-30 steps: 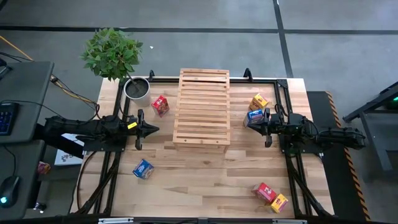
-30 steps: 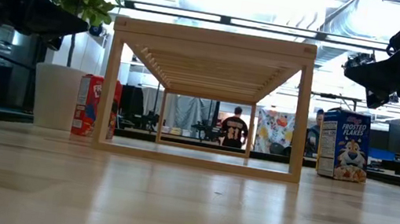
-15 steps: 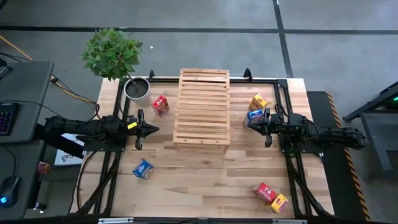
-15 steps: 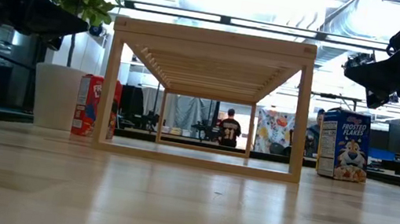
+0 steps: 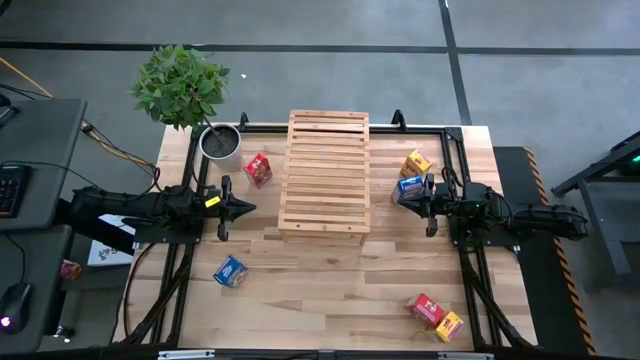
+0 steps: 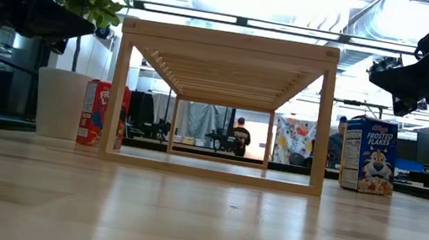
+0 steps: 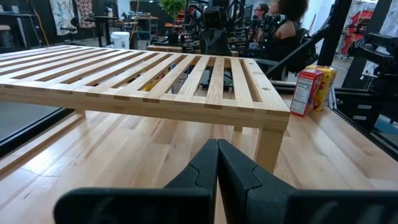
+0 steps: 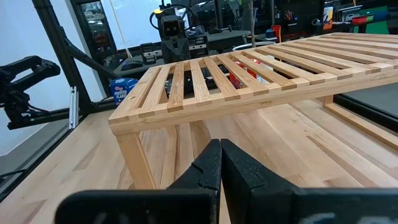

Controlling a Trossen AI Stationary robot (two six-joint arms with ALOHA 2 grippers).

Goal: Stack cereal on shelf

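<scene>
The shelf (image 5: 325,175), a pale wooden slatted rack, stands on its legs in the middle of the table. Left of it stands a red cereal box (image 5: 257,168). A blue one (image 5: 230,271) lies toward the near left. Right of the shelf stand a yellow-orange box (image 5: 416,163) and a blue box (image 5: 408,187). A red box (image 5: 427,309) and a yellow one (image 5: 450,325) lie at the near right. My left gripper (image 5: 250,208) hangs shut left of the shelf, pointing level at it (image 7: 217,146). My right gripper (image 5: 397,198) hangs shut on the right, above the blue box (image 6: 369,154).
A potted plant (image 5: 220,142) stands at the table's far left corner. Black rails (image 5: 455,150) run along the table's sides by each arm's base. Bare planks lie between the shelf and the near edge. A person stands in the room far behind the shelf (image 6: 239,132).
</scene>
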